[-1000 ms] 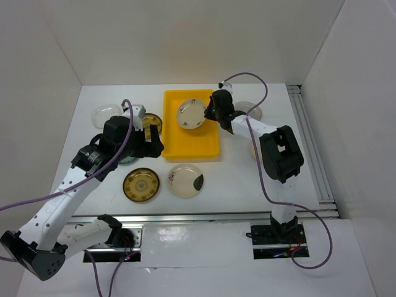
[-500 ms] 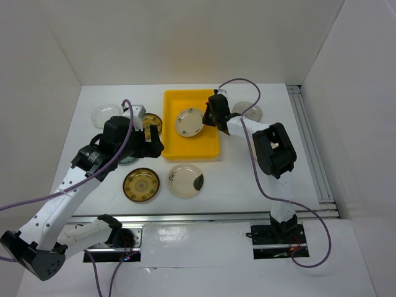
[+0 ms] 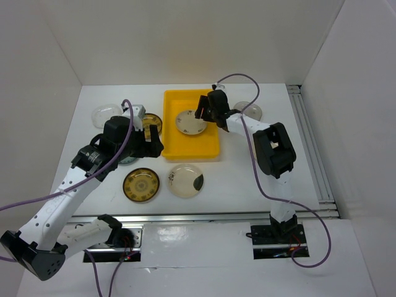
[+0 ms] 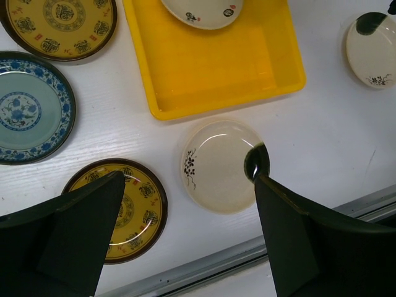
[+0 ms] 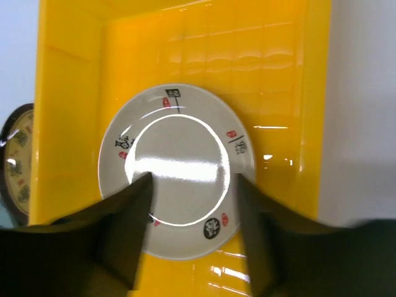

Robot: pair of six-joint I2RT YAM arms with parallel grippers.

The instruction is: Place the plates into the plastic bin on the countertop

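Bin (image 3: pixel 195 144) near half bare; cream plate (image 3: pixel 190 122), right hand (image 5: pixel 193 179) crowd far half.

We see the jaws of the right gripper (image 3: pixel 204 112), clamped on the rim of the cream plate (image 3: pixel 190 122) a second ago, now parted. The plate, then tilted up over the yellow bin (image 3: pixel 185 147), now lies flat on its floor, and the gripper has shifted slightly left.
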